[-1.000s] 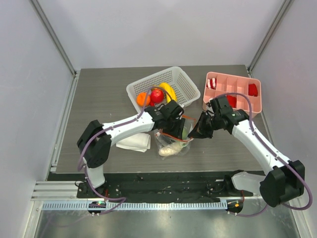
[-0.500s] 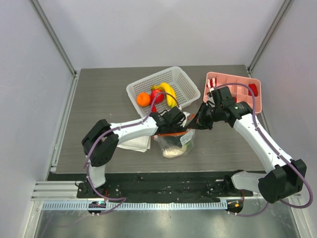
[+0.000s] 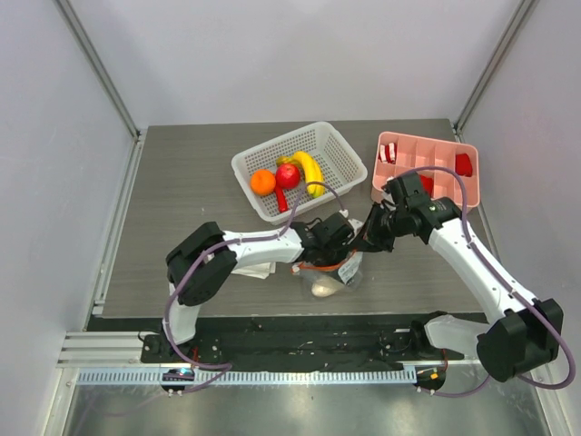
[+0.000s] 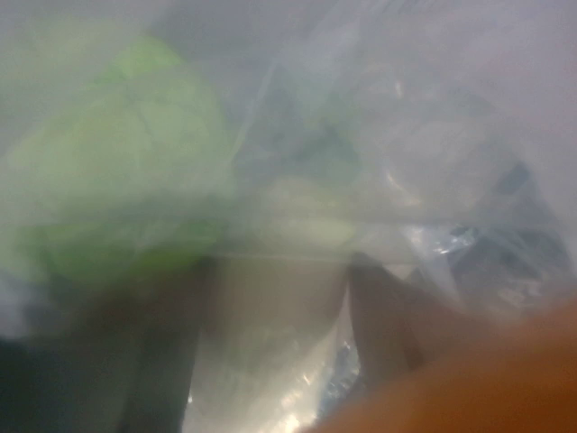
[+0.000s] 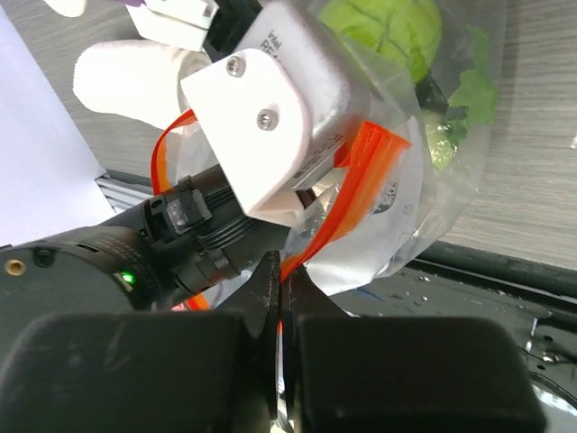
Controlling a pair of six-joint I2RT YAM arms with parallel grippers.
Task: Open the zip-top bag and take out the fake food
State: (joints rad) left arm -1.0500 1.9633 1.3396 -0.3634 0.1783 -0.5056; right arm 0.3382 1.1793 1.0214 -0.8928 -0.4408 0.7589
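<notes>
The right jaws clamp the zip-top bag (image 3: 349,271) by its rim; a tug from the left jaws inside, state unreadable, could slip it.

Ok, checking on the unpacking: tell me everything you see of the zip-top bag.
The zip-top bag is clear, crinkled soft plastic with an orange zip strip, its bottom resting on the table near the front edge. Its mouth is open: the right claw pinches the strip, and the left claw reaches inside, the strip looping around it. A green piece and a white piece show through the plastic.
</notes>
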